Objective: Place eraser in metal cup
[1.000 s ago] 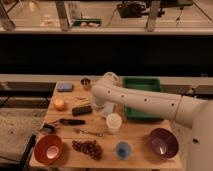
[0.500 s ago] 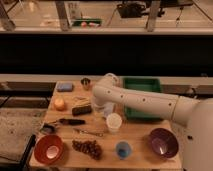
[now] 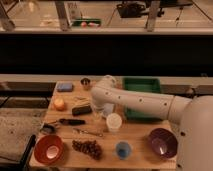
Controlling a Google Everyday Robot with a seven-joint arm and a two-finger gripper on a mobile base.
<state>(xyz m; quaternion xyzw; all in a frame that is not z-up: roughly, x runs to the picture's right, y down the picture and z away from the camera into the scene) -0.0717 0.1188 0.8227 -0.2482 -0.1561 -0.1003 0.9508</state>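
The eraser (image 3: 81, 109) is a dark block lying on the wooden table (image 3: 140, 135), left of centre. The metal cup (image 3: 85, 82) stands upright at the table's back edge, behind the eraser. My white arm reaches in from the right and bends down at the elbow (image 3: 104, 86). The gripper (image 3: 98, 113) hangs low over the table just right of the eraser, between it and a white cup (image 3: 113, 121). The eraser lies on the table, apart from the metal cup.
A blue sponge (image 3: 64, 86) and an orange (image 3: 59, 103) sit at the left. A black-handled tool (image 3: 71, 121) lies in front of the eraser. A green tray (image 3: 141, 95) is behind the arm. At the front stand a red bowl (image 3: 48, 148), grapes (image 3: 88, 147), a blue cup (image 3: 123, 149) and a purple bowl (image 3: 162, 142).
The arm has shifted slightly left and down, toward the eraser. The objects on the table have not moved.
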